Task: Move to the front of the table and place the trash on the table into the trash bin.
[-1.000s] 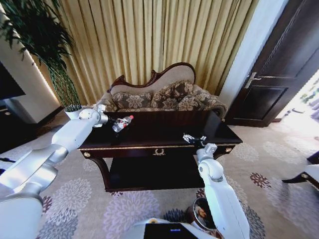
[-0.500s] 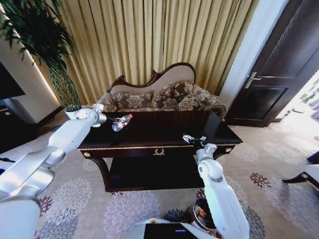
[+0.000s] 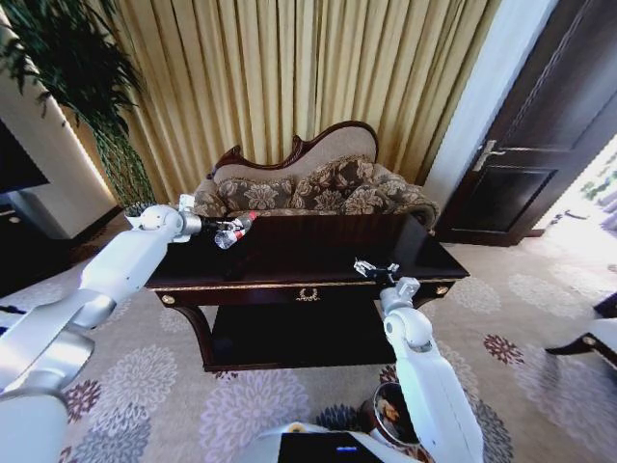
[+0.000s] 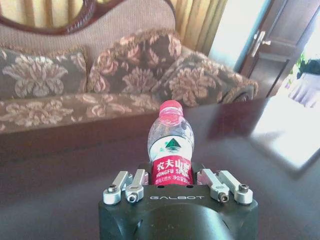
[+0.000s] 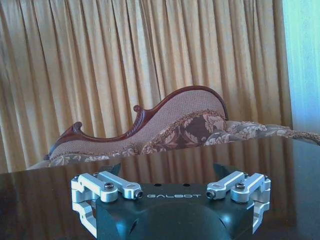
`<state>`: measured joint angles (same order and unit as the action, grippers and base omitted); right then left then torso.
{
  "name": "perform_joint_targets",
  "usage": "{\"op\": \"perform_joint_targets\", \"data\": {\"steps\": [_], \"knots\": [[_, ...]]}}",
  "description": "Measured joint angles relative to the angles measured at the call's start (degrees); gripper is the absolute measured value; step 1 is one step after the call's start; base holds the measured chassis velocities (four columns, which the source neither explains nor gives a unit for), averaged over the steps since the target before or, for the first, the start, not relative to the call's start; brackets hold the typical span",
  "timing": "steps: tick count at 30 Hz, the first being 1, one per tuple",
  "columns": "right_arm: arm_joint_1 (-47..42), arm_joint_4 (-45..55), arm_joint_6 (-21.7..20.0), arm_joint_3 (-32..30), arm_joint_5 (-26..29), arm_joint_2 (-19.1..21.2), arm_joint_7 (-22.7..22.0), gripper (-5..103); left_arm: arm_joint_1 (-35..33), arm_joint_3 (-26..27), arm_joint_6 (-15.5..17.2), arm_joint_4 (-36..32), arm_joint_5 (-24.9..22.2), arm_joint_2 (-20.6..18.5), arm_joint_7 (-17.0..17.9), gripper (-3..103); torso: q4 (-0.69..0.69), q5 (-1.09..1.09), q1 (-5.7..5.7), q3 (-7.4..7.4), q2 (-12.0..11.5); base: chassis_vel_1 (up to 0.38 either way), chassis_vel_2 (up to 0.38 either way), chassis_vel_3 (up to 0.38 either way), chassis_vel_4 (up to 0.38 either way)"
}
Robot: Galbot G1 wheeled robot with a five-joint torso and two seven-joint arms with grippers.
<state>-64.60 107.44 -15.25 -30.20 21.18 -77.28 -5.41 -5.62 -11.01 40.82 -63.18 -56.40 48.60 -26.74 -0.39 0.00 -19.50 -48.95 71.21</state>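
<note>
left end effector point(image 4: 172, 186) pinches the bottle point(image 4: 170, 150) above the bench point(image 3: 318, 253), cap pointing away from the wrist toward the sofa point(image 4: 100, 85); right end effector point(image 3: 375, 271) spread over the front edge.

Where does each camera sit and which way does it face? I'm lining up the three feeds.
Head view: high on the robot, looking forward and down at the table, sofa and curtain; both arms show, the left gripper holding the bottle, the right gripper near the front edge.
Left wrist view: behind the left gripper, facing the sofa over the tabletop; its fingers clamp the bottle.
Right wrist view: low over the tabletop, facing sofa and curtain; the right gripper is open.
All three share the sofa.
</note>
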Motion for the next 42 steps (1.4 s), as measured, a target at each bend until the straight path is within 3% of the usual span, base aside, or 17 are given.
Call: {"op": "perform_joint_targets", "data": {"steps": [6,25,28,31,32,35,39,42], "knots": [[0.5,0.4,-0.2,0.5,0.2,0.0,0.0,100,-3.8,6.2,0.0,-6.9,1.6,-1.2,2.2,39,-0.01,0.00,0.00,0.00,0.0,0.000,0.000,0.000,0.000],[0.0,5.1,-1.5,-0.2,4.2,1.1,-1.6,100,-16.6,16.0,0.0,-28.9,0.9,-7.3,5.8,41,-0.02,0.00,0.00,0.01,0.0,0.000,0.000,0.000,0.000],[0.4,5.5,-1.7,0.4,4.4,1.2,-1.6,100,-18.5,18.0,-1.3,-31.5,0.7,-8.0,7.2,41,0.01,0.01,0.00,0.01,0.0,0.000,0.000,0.000,0.000],[0.7,5.5,-1.8,0.6,4.4,1.2,-1.6,100,-21.6,20.3,-7.4,-32.5,1.4,-8.8,8.0,41,0.01,0.00,0.00,0.00,0.0,0.000,0.000,0.000,0.000],[0.7,5.5,-1.8,0.6,4.4,1.2,-1.6,100,-21.6,20.3,-7.4,-32.5,1.4,-8.8,8.0,41,0.01,0.00,0.00,0.00,0.0,0.000,0.000,0.000,0.000],[0.6,5.5,-1.8,0.6,4.3,1.2,-1.5,100,-24.7,22.5,-11.9,-32.9,1.7,-8.9,8.4,41,-0.01,0.00,0.00,0.00,0.0,0.000,0.000,0.000,0.000],[0.4,5.5,-1.8,0.5,4.2,1.1,-1.4,100,-26.6,23.4,-13.3,-34.0,2.3,-8.9,8.5,43,0.00,-0.01,0.00,0.00,0.0,0.000,0.000,0.000,0.000],[0.2,5.4,-1.8,0.5,3.9,0.4,-1.4,100,-28.4,22.8,-17.9,-35.1,3.0,-8.6,8.4,40,0.00,0.01,0.00,0.01,0.0,0.000,0.000,0.000,0.000]]}}
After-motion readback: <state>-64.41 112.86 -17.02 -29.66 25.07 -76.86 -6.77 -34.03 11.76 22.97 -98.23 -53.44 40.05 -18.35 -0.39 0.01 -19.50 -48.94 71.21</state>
